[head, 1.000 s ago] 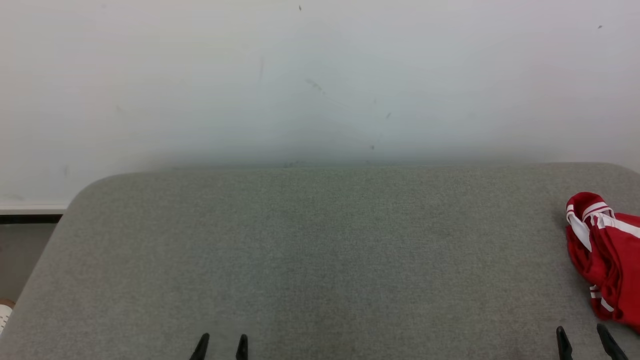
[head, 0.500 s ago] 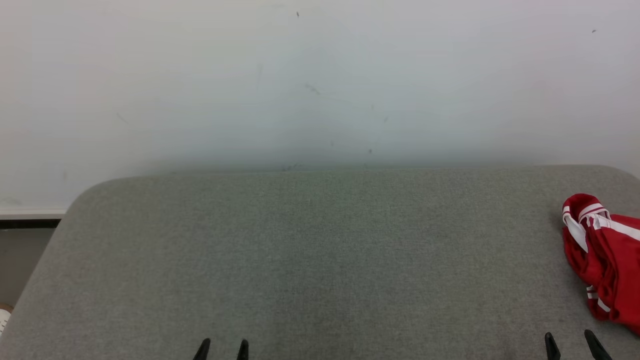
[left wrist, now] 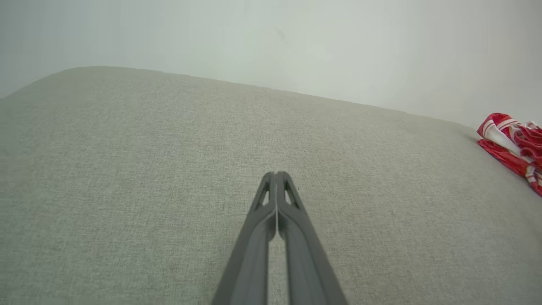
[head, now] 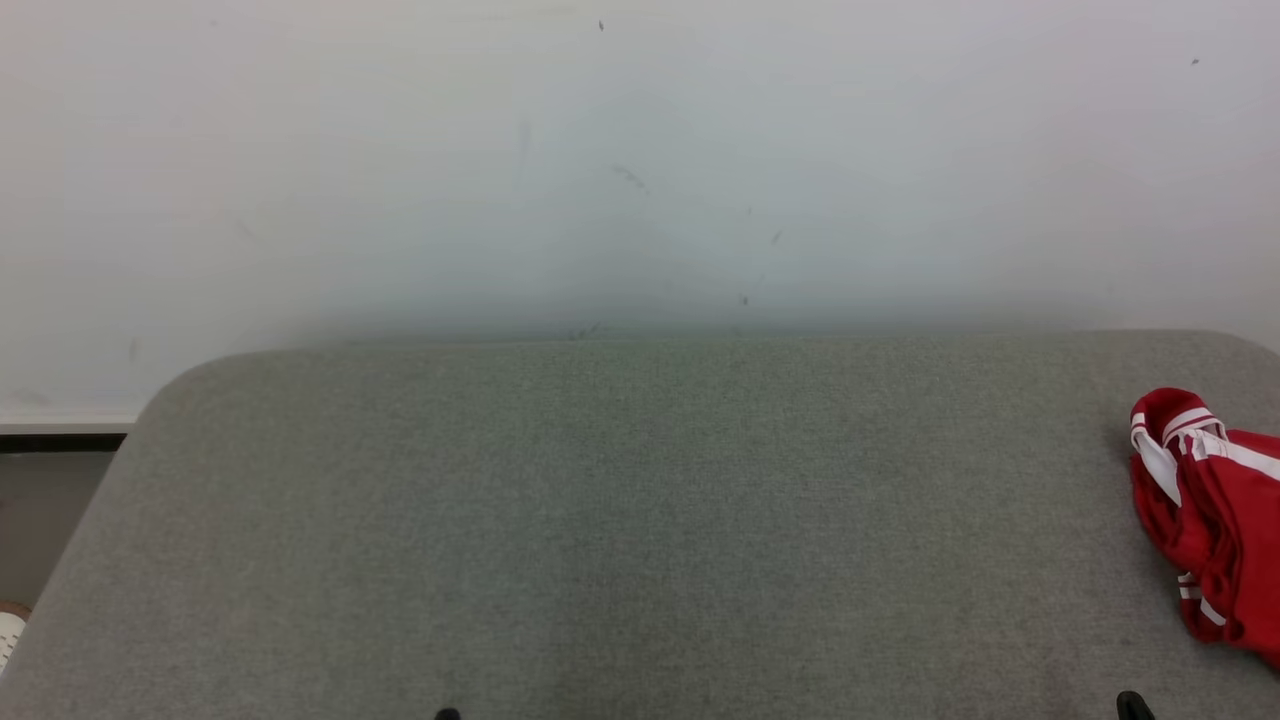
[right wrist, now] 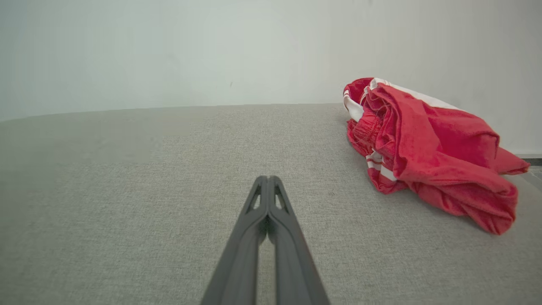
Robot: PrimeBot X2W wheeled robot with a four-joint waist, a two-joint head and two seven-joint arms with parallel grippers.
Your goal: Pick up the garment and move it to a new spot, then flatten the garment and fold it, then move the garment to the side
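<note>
Right wrist view: garment [right wrist: 423, 152] lies heaped on the pad [right wrist: 127, 190], ahead-right of the right gripper [right wrist: 267, 180], the nearer arm; left gripper [left wrist: 276, 174] sits well apart. Both pairs of jaws are closed, empty.

high head, low wrists, common red garment [head: 1215, 525]

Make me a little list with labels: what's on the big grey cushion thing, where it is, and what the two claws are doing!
thing: crumpled red cloth garment with white stripes
where: in a heap at the right-hand edge of the grey fabric-covered surface, not flattened
left claw: shut, holding nothing, pointing across bare fabric
right claw: shut, holding nothing, apart from the garment, which lies ahead to its right
behind: pale wall
</note>
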